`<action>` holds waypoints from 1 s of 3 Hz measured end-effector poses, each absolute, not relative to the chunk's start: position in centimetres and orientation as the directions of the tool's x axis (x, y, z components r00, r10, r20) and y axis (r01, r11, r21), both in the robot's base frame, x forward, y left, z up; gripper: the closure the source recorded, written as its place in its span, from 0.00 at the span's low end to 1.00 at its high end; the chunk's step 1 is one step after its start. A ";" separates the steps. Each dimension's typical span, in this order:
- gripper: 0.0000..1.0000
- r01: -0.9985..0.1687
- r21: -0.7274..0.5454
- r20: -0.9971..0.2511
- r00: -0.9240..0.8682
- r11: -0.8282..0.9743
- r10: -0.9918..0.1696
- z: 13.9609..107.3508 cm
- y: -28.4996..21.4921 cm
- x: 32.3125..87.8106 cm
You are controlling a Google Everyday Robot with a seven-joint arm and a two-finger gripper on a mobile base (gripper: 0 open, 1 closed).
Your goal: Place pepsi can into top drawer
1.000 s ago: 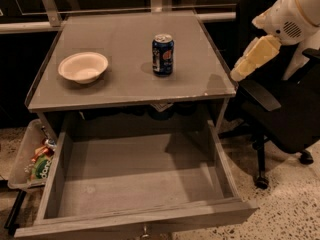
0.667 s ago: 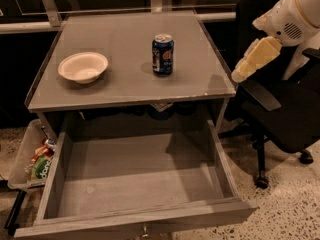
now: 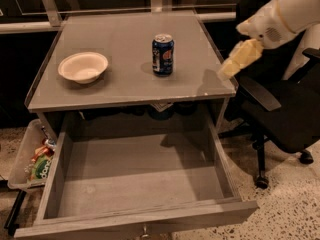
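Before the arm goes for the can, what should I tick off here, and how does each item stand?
1. Can upright on the table: ok.
2. Drawer pulled open, nothing seen inside: ok.
3. End effector by the table's right edge, apart from the can: ok.
4. Nothing stands between end effector and can: ok.
5. Bowl at left, well away from the can: ok.
6. Arm apart from the chair behind it: cannot tell.

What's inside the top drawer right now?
Nothing visible: top drawer shows bare grey bottom; its back part is hidden under the tabletop. Pepsi can stands on tabletop; hand hovers by its right edge.
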State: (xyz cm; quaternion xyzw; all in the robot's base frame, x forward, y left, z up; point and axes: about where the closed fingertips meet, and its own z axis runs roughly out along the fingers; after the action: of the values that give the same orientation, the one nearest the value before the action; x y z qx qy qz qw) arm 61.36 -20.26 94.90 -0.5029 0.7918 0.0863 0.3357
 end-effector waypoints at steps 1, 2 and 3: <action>0.00 -0.895 -0.113 -0.692 -0.241 0.431 -0.681 92.5 -16.7 65.1; 0.00 -0.919 -0.058 -0.727 -0.230 0.391 -0.647 91.0 -13.7 67.4; 0.00 -0.919 -0.055 -0.730 -0.229 0.390 -0.644 90.9 -13.6 67.7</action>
State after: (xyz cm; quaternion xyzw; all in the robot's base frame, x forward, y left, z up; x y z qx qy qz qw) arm 67.69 -13.61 90.90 -0.5153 0.7584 0.1987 0.3463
